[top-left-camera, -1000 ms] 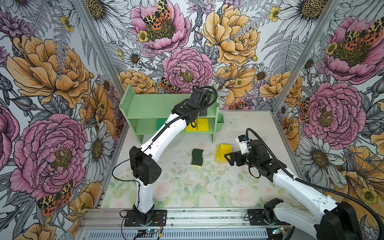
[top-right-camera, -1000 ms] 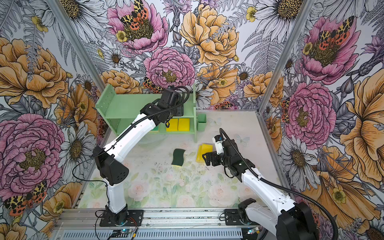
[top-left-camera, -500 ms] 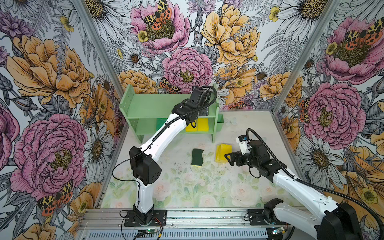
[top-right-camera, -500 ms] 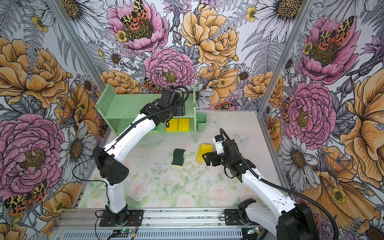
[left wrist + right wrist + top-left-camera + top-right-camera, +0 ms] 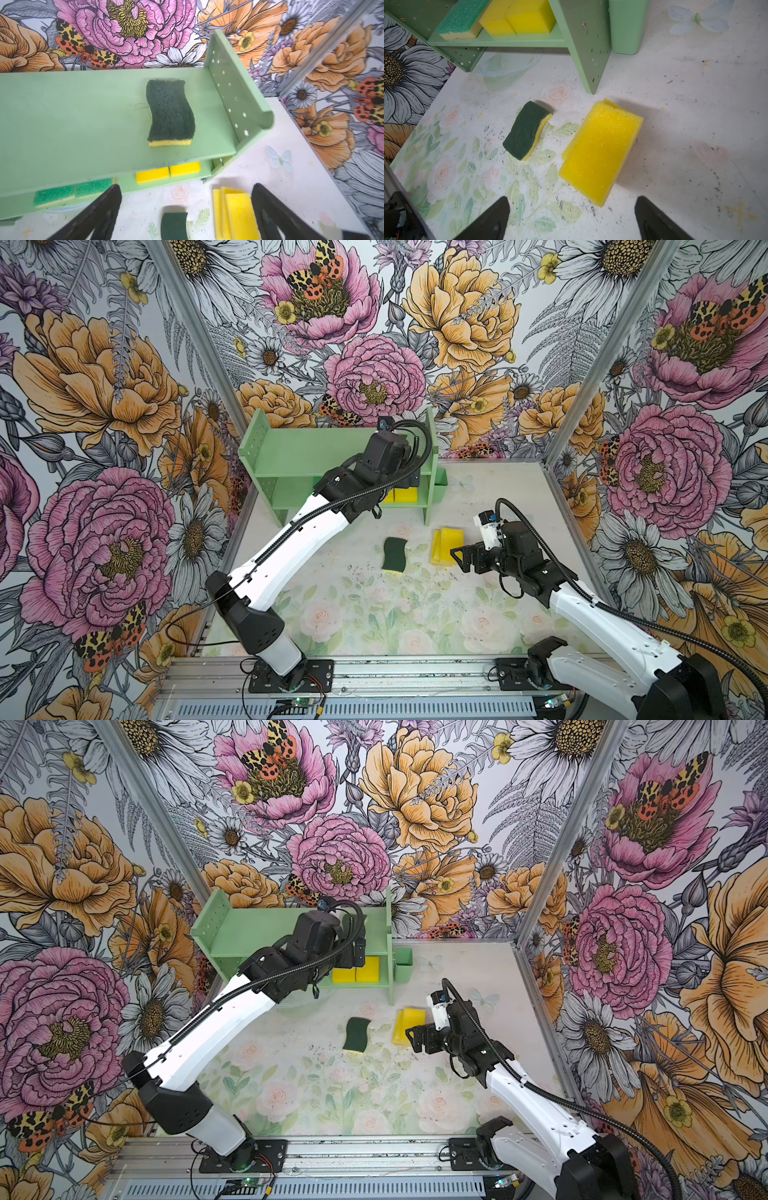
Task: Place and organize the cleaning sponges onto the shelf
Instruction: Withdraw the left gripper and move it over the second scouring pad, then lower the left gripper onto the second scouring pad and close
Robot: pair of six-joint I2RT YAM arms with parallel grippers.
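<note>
The left end effector gapes wide, empty, before the shelf. Its top tier carries a wavy dark-green sponge, hidden behind the left arm in both top views. The right end effector, also wide and empty, hangs near stacked yellow sponges on the counter; their count is unclear.

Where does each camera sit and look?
Top views: high above the front, looking down on the table, shelf, left arm and right arm.
Left wrist: at the shelf, looking down on the shelved dark sponge; the open left gripper shows.
Right wrist: low over the table, facing the loose dark sponge and loose yellow sponges; the open right gripper shows.
Shared: both wrist views catch those loose sponges.
</note>
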